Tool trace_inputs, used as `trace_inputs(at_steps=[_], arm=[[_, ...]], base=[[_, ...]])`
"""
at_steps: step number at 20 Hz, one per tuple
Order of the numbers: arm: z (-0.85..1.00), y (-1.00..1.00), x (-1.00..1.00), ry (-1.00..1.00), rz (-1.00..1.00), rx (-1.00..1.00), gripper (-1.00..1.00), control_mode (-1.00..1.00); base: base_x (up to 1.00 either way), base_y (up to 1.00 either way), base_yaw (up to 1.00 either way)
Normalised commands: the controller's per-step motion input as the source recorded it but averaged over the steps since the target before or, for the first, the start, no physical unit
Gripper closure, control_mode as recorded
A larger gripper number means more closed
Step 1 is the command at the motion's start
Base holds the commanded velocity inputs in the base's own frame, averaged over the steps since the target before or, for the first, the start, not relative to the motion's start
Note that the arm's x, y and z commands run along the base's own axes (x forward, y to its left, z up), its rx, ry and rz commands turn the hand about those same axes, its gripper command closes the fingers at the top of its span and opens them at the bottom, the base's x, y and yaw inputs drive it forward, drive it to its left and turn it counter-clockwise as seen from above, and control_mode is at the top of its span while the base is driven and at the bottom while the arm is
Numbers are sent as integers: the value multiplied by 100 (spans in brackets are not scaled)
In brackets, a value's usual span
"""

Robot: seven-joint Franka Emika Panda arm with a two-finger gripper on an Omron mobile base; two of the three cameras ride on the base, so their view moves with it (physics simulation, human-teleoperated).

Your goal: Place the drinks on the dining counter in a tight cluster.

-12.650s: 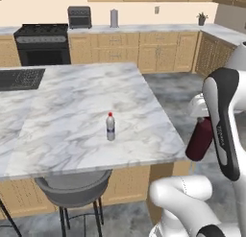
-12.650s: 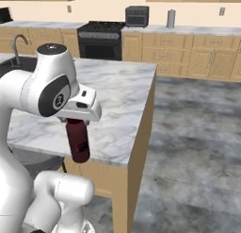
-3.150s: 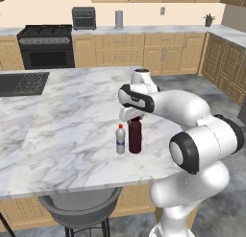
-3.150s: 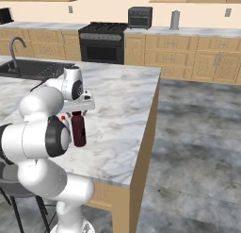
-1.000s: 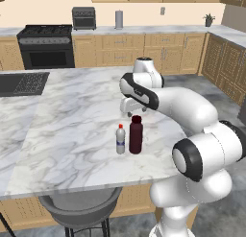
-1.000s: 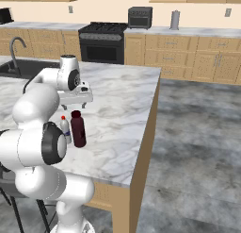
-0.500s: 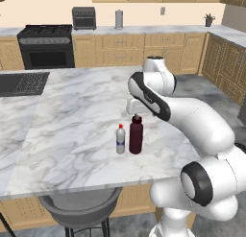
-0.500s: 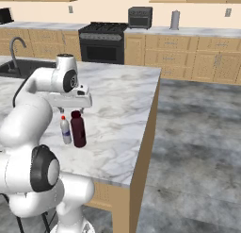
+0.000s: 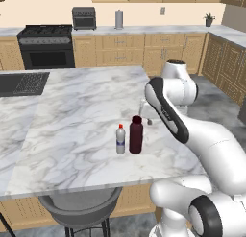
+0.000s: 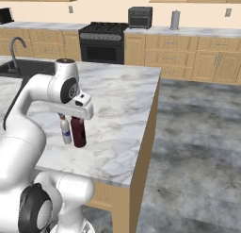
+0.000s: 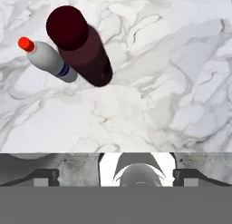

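Item 1, stool [image 9: 79,207]: grey seat tucked under the near counter edge; legs cut off at the picture bottom.

Item 2, counter [image 9: 62,130]: marble top; I see open marble left of and beyond the bottles, and the right edge drops to bare floor [image 10: 197,147].

Item 3, small bottle [image 9: 121,139], red cap, upright on the counter near its front right corner, just beside the maroon bottle [image 9: 136,135]; whether they touch I cannot tell.

Item 4, gripper [image 9: 146,113]: jaws apart, holding nothing, above and just in front of the maroon bottle. Three seconds ago it was clamped on that bottle; since then it has let go and lifted off. Fingertips are largely hidden by the hand in the right base view.

Item 5, sink [image 9: 21,82]: far left, cut off.

Item 6, stove [image 9: 46,48]: against the back wall.
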Motion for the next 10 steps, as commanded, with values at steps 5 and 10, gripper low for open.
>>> trace_inputs(at_steps=[5, 10], arm=[[30, -20, -61, 0, -16, 1, -100, -100], [27, -1, -43, 0, -4, 0, -100, -100]], base=[[0, 0, 0], [0, 0, 0]])
